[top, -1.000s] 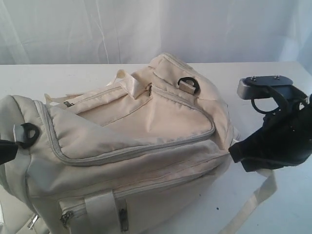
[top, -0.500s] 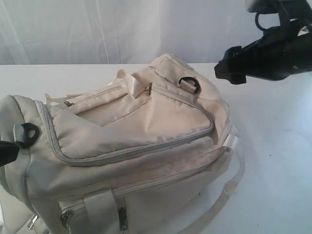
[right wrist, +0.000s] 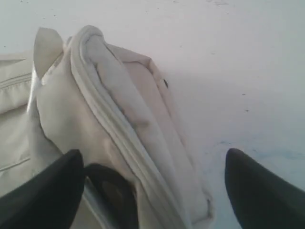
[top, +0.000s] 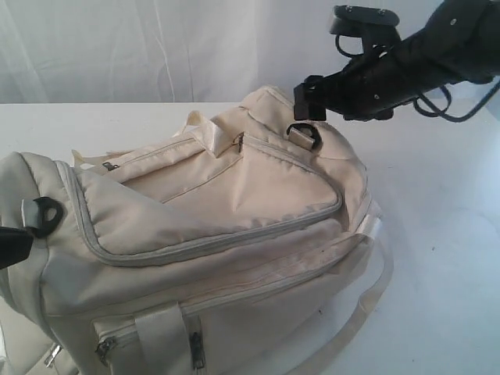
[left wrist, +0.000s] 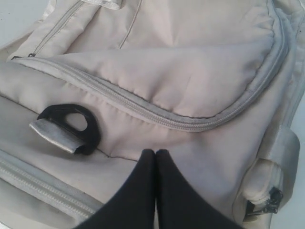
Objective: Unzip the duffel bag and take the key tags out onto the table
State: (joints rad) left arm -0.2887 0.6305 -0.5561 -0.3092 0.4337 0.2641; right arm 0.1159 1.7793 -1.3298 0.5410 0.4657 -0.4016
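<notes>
- Duffel bag (top: 211, 226) lies on table (top: 437, 234), long axis running from near-left edge toward far-right corner (top zipper (top: 195, 248) looks closed).
- Right gripper (right wrist: 152, 191): jaws wide, empty, above bag's far end.
- Left gripper (left wrist: 155, 157): jaws pressed together, empty.

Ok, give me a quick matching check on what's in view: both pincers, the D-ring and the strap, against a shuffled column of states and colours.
Column one:
1. left pincer
2. right pincer
3. D-ring
4. strap

Column two:
a. white
b. open
c. black
d. shut

Pairs: 1-d, 2-b, 3-c, 4-a.
</notes>
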